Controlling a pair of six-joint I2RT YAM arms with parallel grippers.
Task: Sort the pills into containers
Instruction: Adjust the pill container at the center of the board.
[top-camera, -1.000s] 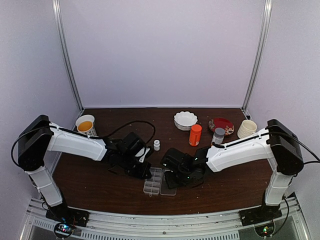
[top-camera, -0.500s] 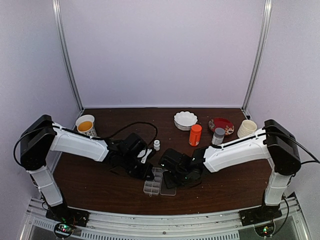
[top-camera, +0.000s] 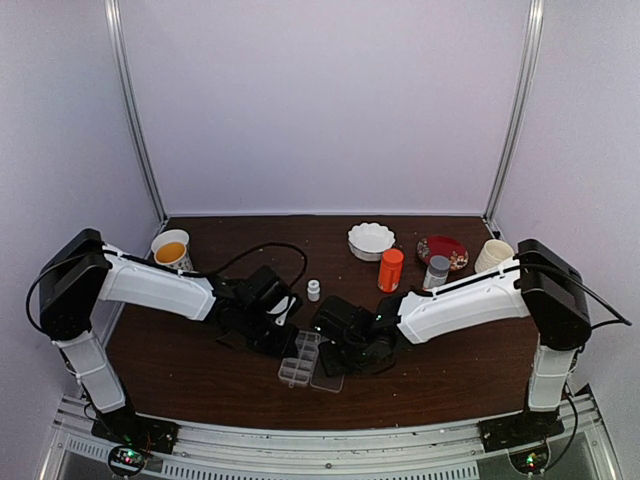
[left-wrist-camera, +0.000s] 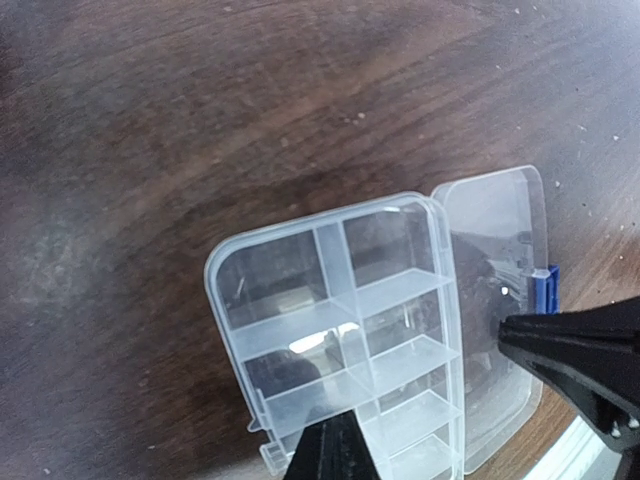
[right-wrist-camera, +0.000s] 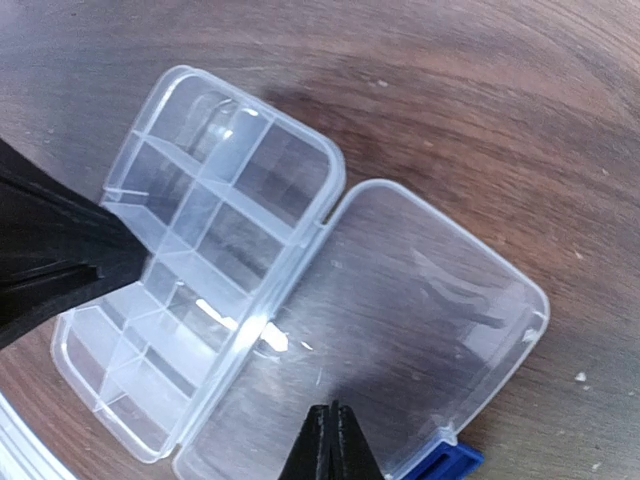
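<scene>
Organiser box lies open at the near centre of the table; its lid is folded flat to the right, with the blue latch on the lid's outer edge. Every cell you can see through looks bare; no pills show in any view, so I cannot tell where they are.

Left gripper has its fingers pressed together, tip at the side of the tray away from the lid; right gripper is likewise pinched to a point, holding nothing, tip over the lid; whether either touches the plastic I cannot tell.

Judgement: you are squaring the box up before filling; push low and slowly, since light plastic on smooth wood will likely skid or pivot; keep the lid flat.

Surface: dark brown wood grain, glossy in patches, a few pale specks.

Room: pale walls, metal posts at the far corners; orange bottle, small white bottle and white bowl stand farther back, apart from the box.
</scene>
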